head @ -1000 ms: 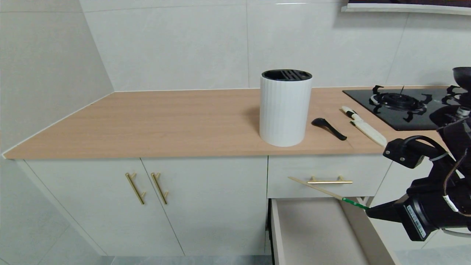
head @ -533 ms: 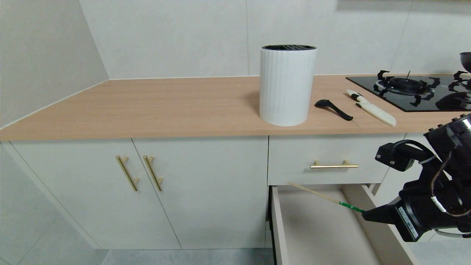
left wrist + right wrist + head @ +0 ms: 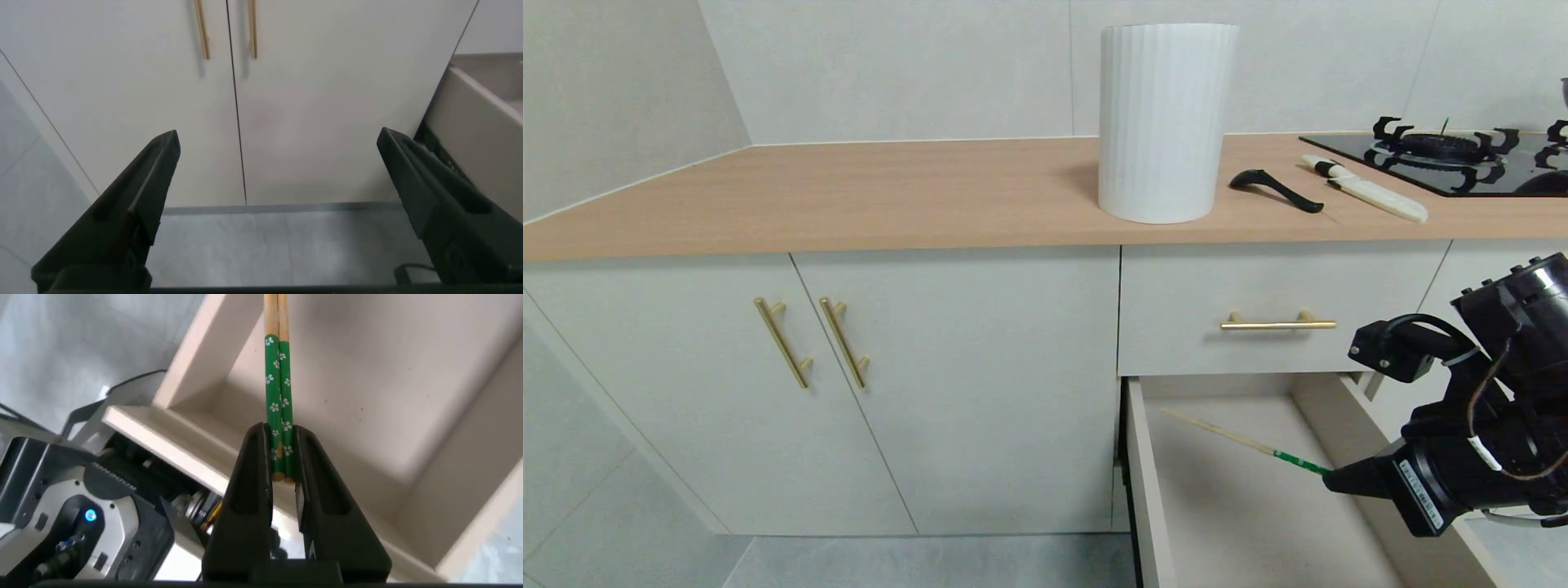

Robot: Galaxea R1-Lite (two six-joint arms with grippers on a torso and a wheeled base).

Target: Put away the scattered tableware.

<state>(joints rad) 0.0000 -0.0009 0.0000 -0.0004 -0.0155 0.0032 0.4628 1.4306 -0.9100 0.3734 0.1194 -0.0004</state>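
Here, right end effector: clamped narrow on the green-patterned ends of a pair of chopsticks, low on the robot's right, at the open drawer.
Chopsticks: held side by side, with bare wooden tips slanting out to the robot's left over the drawer's inside. Whether they touch its floor cannot be told.
Open drawer: lower of two, pulled out, pale inside.
Left end effector: fingers spread wide with nothing between them, facing the cabinet doors and the grey floor.
Tabletop: wood-toned, running along the tiled wall.
White holder: ribbed cylinder, upright on the tabletop above the drawers.
Black spoon: lying on the tabletop just right of the holder.
Knife: pale blade, flat on the tabletop between the spoon and the stove, apart from both.
Stove: black glass top at the far right.
Upper drawer: closed, with a gold bar handle.
Cabinet doors: closed, with two gold handles.
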